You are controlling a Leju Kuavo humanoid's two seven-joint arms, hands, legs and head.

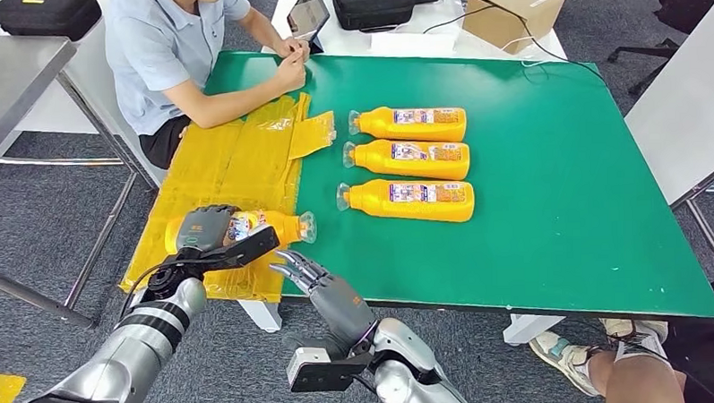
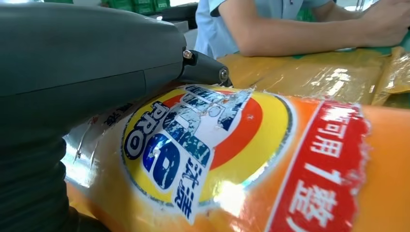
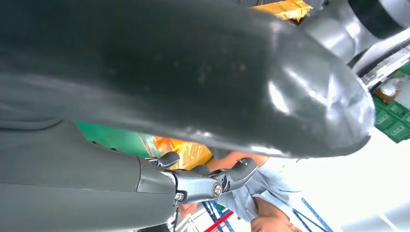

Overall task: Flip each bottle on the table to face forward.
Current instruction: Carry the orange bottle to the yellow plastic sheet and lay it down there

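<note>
My left hand (image 1: 204,232) is wrapped over the fat end of an orange bottle (image 1: 269,226) that lies on its side on the yellow plastic sheet (image 1: 236,165) at the edge of the green table (image 1: 551,204). The bottle's clear cap pokes out past my fingers, toward my other hand. Three more orange bottles (image 1: 412,160) lie in a neat row well beyond my fingertips, labels up.

I think the bottle is big and full, so it may feel heavy. Its plastic looks smooth and shiny, and the sticker (image 2: 193,145) just under my thumb is torn and glossy. It could slip, so I would hold the wide middle, not the thin neck.

My right hand (image 1: 325,288) is just beside the cap, holding nothing, fingers spread apart and a bit bent.

A person (image 1: 178,55) sits across the sheet from my fingers, arms on the table.
</note>
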